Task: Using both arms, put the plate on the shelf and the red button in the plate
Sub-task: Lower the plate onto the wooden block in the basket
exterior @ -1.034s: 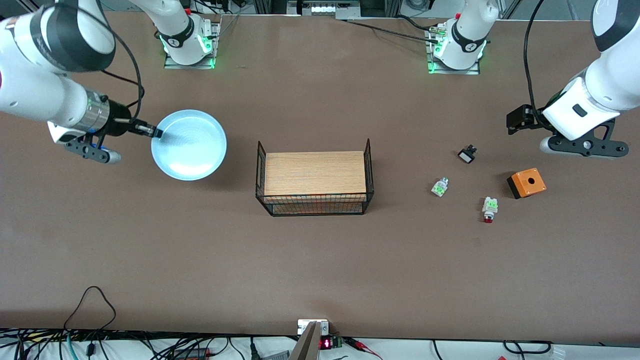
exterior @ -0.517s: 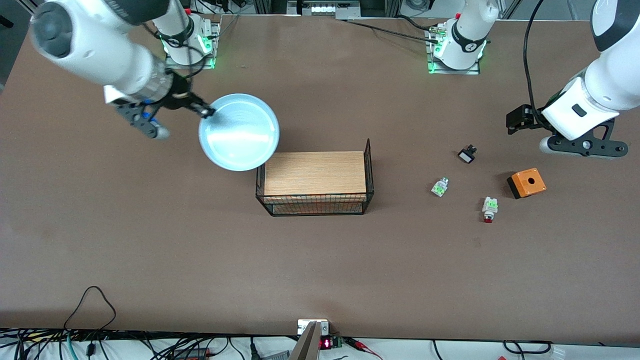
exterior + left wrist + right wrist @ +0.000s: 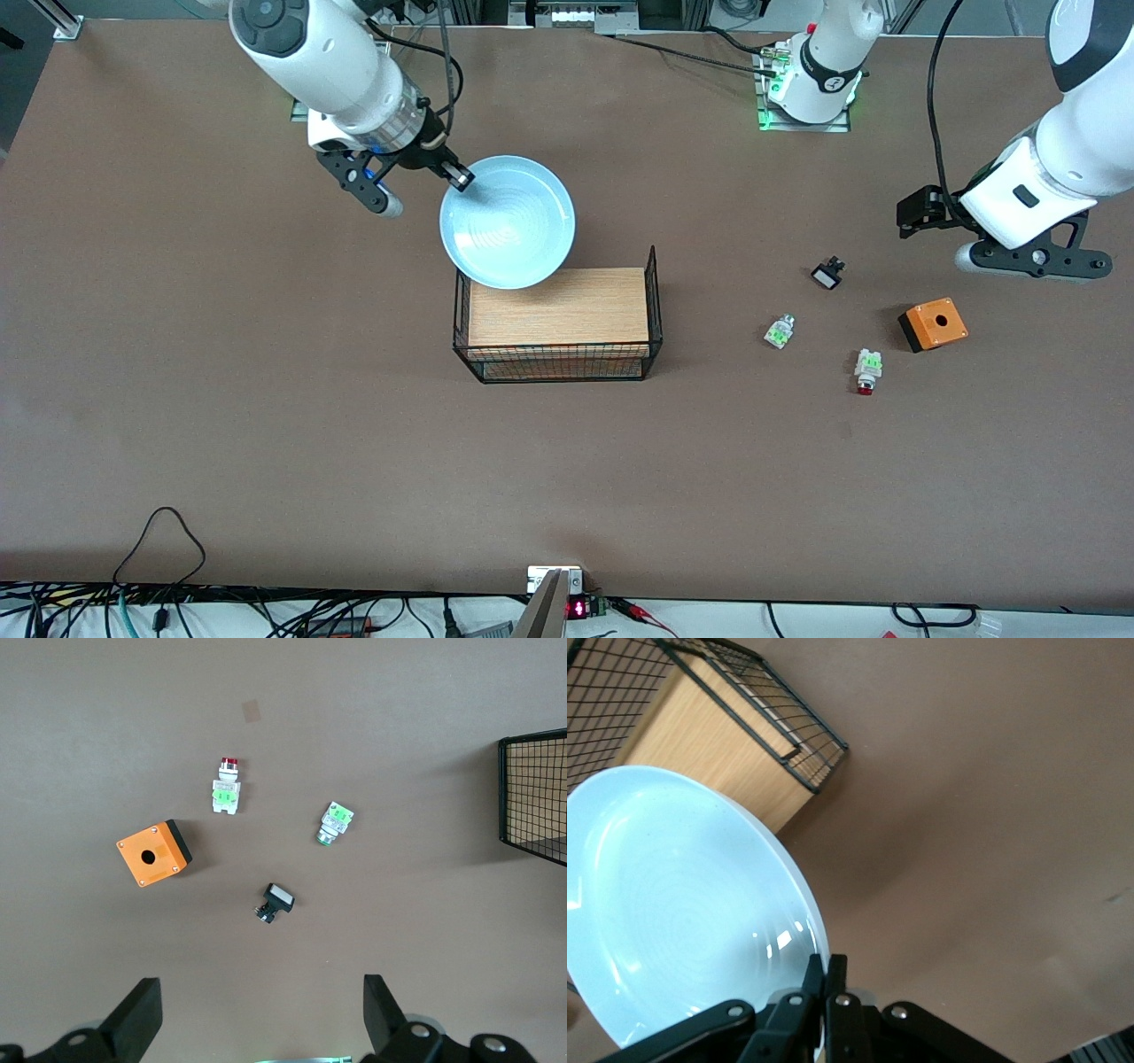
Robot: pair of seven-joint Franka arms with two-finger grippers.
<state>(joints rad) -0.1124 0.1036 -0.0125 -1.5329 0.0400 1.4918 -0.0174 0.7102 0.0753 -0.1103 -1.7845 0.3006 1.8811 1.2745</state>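
My right gripper [image 3: 460, 180] is shut on the rim of the pale blue plate [image 3: 508, 221] and holds it in the air, partly over the corner of the wire basket [image 3: 657, 306] that lies toward the right arm's base. In the right wrist view the plate [image 3: 673, 904] is pinched between the fingertips [image 3: 825, 970]. The red button [image 3: 866, 371] lies on the table toward the left arm's end, and shows in the left wrist view [image 3: 227, 786]. My left gripper [image 3: 261, 1010] is open and empty, waiting above the table near the button parts.
The wire basket holds a wooden block [image 3: 558, 307]. Near the red button lie an orange box with a hole [image 3: 932, 324], a white-green part without a cap [image 3: 779, 331] and a black-and-white part [image 3: 827, 273]. Cables run along the table's front edge.
My right arm has carried the plate from the right arm's end of the table toward the middle, up to the basket. The left arm has not moved.
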